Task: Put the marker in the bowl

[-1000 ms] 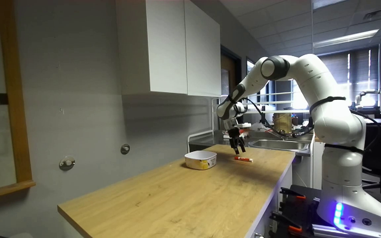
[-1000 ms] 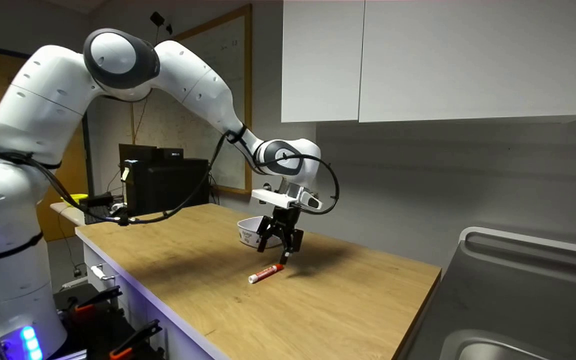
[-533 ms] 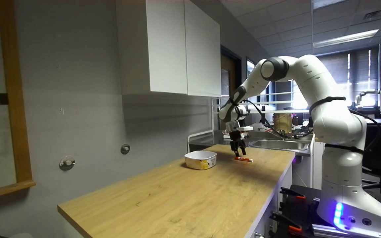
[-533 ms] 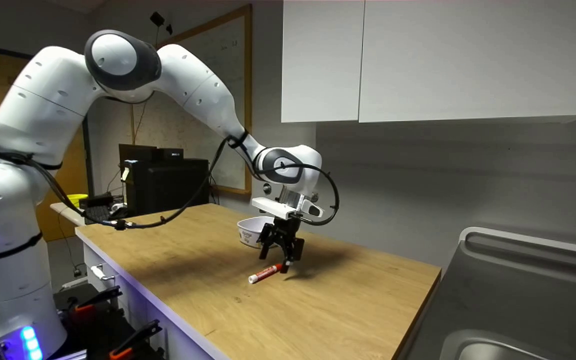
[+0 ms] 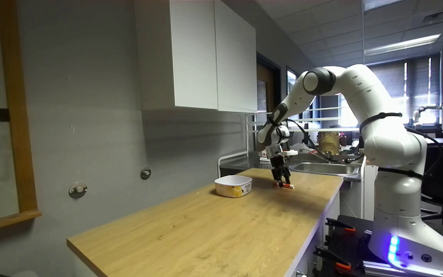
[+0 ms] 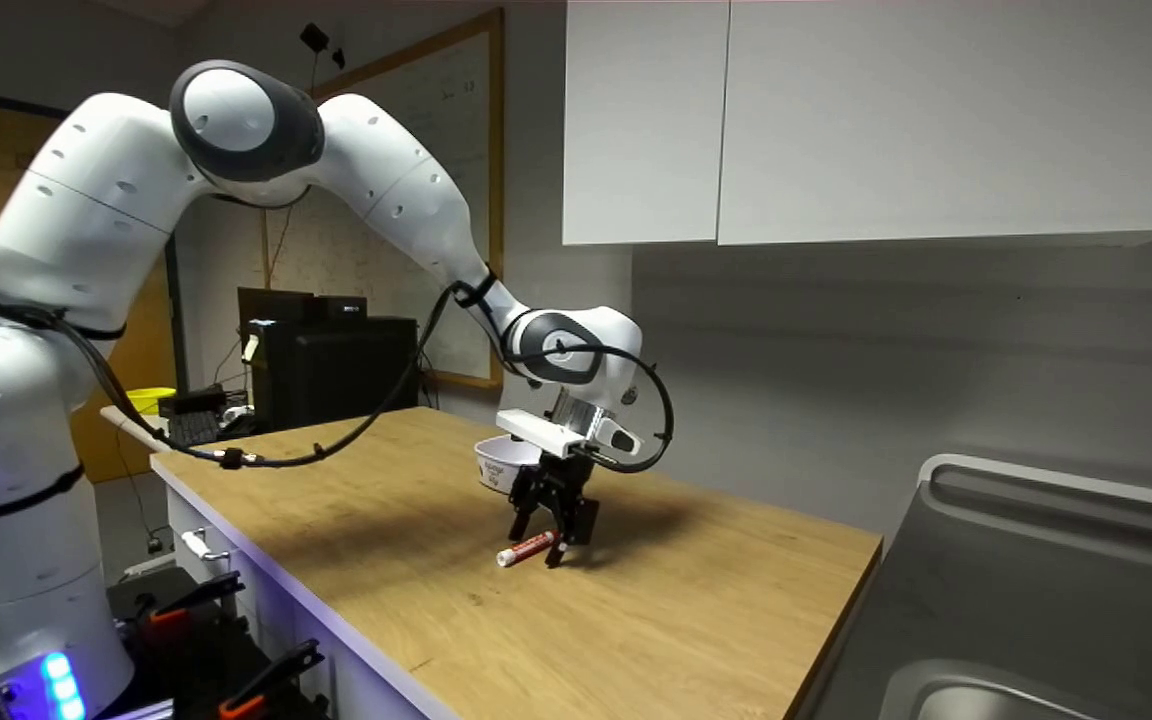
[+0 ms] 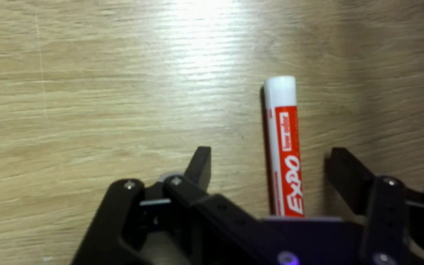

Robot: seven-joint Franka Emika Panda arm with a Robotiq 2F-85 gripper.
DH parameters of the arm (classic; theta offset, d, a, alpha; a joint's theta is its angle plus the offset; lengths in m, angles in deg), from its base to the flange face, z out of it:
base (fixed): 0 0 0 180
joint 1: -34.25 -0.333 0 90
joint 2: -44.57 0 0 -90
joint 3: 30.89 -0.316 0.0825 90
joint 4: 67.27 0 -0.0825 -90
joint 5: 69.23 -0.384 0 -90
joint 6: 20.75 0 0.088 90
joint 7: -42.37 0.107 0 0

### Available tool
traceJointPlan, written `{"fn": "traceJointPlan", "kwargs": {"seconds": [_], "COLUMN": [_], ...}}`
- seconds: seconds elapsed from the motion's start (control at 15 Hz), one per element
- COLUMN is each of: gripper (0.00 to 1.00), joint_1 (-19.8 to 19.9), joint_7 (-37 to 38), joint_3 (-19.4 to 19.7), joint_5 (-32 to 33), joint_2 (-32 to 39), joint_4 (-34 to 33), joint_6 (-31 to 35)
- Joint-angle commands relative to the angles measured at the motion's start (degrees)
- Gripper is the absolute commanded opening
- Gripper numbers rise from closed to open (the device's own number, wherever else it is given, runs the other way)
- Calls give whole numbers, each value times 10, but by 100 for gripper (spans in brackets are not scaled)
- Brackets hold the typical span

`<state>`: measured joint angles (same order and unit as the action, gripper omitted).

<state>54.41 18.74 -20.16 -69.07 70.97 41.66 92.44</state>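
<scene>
In the wrist view, a slim red-and-white marker [image 7: 286, 147] lies off-centre between the jaws of a black two-fingered hand [image 7: 272, 165], so centring before gently closing should even the pinch; the hand is spread wide, touching neither side. In an exterior view, a low yellow-patterned white bowl [image 5: 225, 189] stands nearby on the pale wooden desk [image 5: 190, 231].

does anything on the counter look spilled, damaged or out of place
Something minor: a thin pale line, perhaps a scratch, crosses the grain of the counter. Otherwise nothing stands out: the bowl sits upright and the marker lies flat between the jaws of the open gripper.
</scene>
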Motion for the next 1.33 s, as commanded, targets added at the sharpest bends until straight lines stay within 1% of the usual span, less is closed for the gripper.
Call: {"fn": "traceJointPlan", "kwargs": {"seconds": [0.0,0.13,0.27,0.33,0.47,0.53,0.6,0.8,1.07,1.27], "gripper": [55,38,25,16,2,5,4,5,5,5], "joint_1": [1,0,-2,-3,-6,-7,-8,-14,-26,-40], "joint_7": [-7,-5,-4,-4,-2,-2,-1,5,25,40], "joint_3": [-4,-3,-2,-2,-2,-1,-2,-1,0,0], "joint_5": [9,14,17,19,23,27,28,38,46,56], "joint_2": [-4,-6,-9,-11,-14,-17,-21,-28,-63,-108], "joint_4": [15,17,21,22,26,27,31,38,51,66], "joint_6": [9,10,11,11,12,13,15,19,-13,-36]}}
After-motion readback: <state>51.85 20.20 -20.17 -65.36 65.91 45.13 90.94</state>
